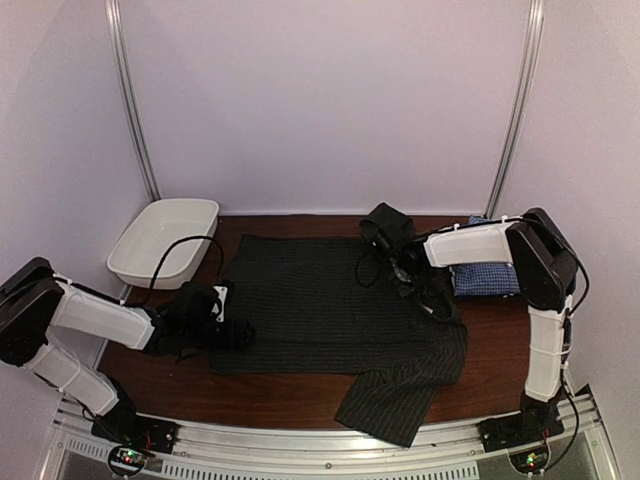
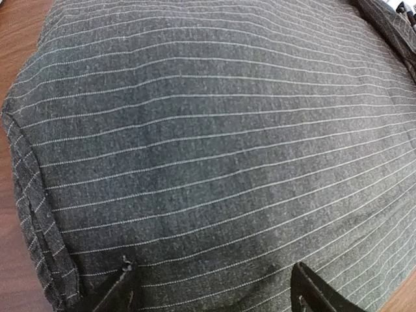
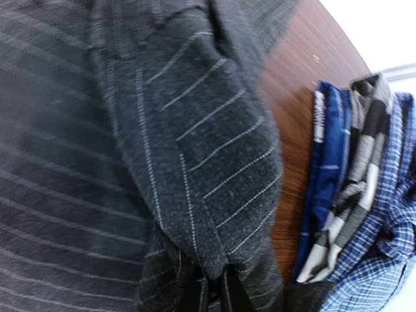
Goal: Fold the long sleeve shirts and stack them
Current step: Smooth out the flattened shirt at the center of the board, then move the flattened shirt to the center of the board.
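The black pinstriped long sleeve shirt (image 1: 320, 300) lies spread flat across the middle of the table, one sleeve (image 1: 390, 400) trailing toward the front edge. My left gripper (image 1: 240, 332) hovers at the shirt's left edge. In the left wrist view it (image 2: 211, 289) is open, its fingertips (image 2: 312, 292) wide apart just above the striped cloth (image 2: 214, 143). My right gripper (image 1: 412, 275) is at the shirt's right side. In the right wrist view it (image 3: 218, 289) is shut on a raised fold of the black shirt (image 3: 195, 162). The blue-and-white check shirt (image 1: 485, 275) lies folded at the right (image 3: 377, 247).
A white oval tub (image 1: 165, 240) stands at the back left corner. Bare brown table (image 1: 290, 395) shows along the front and between the two shirts (image 3: 289, 117). Pale walls close in the back and sides.
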Tool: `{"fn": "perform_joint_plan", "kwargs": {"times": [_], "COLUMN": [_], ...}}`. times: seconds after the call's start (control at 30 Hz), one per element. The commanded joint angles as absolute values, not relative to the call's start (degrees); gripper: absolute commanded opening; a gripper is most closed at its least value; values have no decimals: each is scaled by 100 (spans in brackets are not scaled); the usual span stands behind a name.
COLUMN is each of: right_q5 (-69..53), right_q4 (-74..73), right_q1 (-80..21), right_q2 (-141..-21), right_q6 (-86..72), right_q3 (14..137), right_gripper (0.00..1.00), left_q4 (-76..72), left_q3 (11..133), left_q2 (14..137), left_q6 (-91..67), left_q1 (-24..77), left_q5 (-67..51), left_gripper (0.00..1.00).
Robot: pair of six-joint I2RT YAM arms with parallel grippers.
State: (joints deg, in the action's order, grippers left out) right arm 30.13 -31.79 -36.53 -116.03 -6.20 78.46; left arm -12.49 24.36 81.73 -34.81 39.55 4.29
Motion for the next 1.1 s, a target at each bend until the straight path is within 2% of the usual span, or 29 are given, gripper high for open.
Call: {"fn": "perform_joint_plan", "kwargs": {"times": [0.0, 0.17, 0.47, 0.63, 0.93, 1.07], "right_q5": [3546, 3748, 4294, 4367, 2174, 1481], "right_q4": [-3292, -3012, -2963, -3348, -2192, -1929], "right_q1": [-3198, -2525, -1985, -1883, -2445, -2661], "right_q2": [-11217, -11240, -12094, -12396, -10876, -10631], "right_q6": [-771, -767, -286, -252, -555, -717], "right_q3": [7919, 8183, 9743, 10472, 8482, 7856], "right_gripper": [6, 8, 40, 43, 44, 44], "left_q4": [-1458, -1525, -1332, -1302, -1272, -1221], "left_q3": [2466, 2446, 2288, 1977, 1630, 1377], "left_q2": [8505, 8799, 9013, 8907, 8564, 8151], "left_q6": [-3410, -3406, -3578, -3745, -4126, -4445], "left_q1": [3972, 3968, 3972, 3973, 3970, 3973], "left_q5": [394, 439, 519, 544, 545, 742], "left_gripper": [80, 80, 78, 78, 77, 76]}}
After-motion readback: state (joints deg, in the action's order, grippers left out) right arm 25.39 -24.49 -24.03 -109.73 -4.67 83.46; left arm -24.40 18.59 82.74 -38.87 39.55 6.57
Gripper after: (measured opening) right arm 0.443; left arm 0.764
